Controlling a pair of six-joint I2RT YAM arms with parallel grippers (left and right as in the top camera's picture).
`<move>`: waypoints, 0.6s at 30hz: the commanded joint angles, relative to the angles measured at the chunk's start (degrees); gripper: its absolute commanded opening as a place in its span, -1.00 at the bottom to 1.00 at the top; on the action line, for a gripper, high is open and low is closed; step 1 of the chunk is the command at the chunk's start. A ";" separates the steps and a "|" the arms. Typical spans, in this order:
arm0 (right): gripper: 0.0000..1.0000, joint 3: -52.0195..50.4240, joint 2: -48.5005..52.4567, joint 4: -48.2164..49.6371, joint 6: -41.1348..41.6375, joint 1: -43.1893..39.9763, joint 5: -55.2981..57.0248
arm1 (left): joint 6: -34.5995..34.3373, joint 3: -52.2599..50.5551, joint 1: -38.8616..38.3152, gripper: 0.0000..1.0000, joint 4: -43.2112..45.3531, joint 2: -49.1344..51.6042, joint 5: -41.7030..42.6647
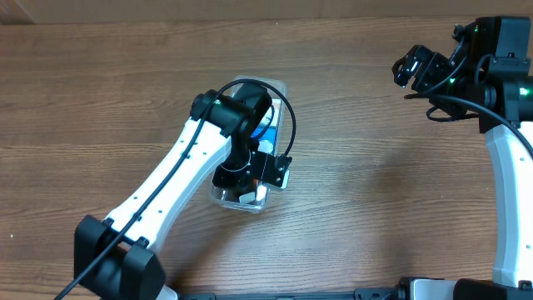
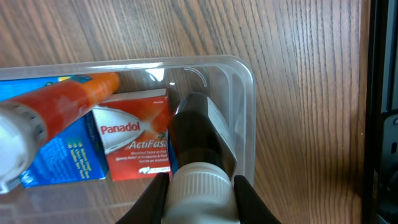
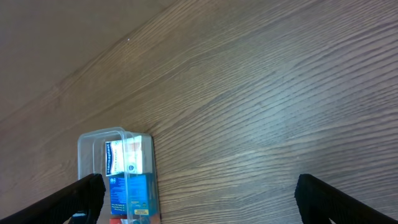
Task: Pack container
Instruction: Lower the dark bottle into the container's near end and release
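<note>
Tabletop (image 1: pixel 375 167): brown wood grain, carrying the container; it fills the overhead view.
Left arm (image 1: pixel 166 183): white with black joints, reaching from the lower left up over the middle of the tabletop and covering much of the container.
Right arm (image 1: pixel 508 167): along the right edge of the overhead view, its black wrist at the upper right corner, well apart from the container.
Container (image 1: pixel 279 87): clear plastic with rounded corners, left of centre on the tabletop, under the left arm's wrist. 5 items show inside it.
Left gripper (image 2: pixel 200 199): lowered into 1 end of the container, jaws clamped on the white cap of the dark bottle.
Right gripper (image 3: pixel 200 198): above bare wood, jaws spread wide, nothing between them.
Blue box (image 2: pixel 62 155): flat in the container, beside the red box and partly under the orange tube.
Red box (image 2: pixel 134 140): printed "Panadol ActiFast", between the blue box and the dark bottle.
Orange tube (image 2: pixel 68 106): white-capped, lying slantwise over both boxes.
Dark bottle (image 2: pixel 196 134): next to the container's end wall, touching the red box.
White cap (image 2: pixel 199 186): ribbed, squeezed from 2 sides by the left jaws.
</note>
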 commanded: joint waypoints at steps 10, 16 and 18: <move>1.00 0.48 -0.52 0.15 0.28 -0.15 -0.24 | 1.33 -0.20 0.37 -0.71 1.42 3.96 0.28; 1.00 0.48 -0.52 0.17 0.26 -0.15 -0.24 | 1.36 -0.20 0.37 -0.72 2.64 4.15 0.72; 1.00 0.48 -0.52 0.15 0.26 -0.15 -0.24 | 1.33 -0.20 0.37 -0.72 3.04 4.15 0.72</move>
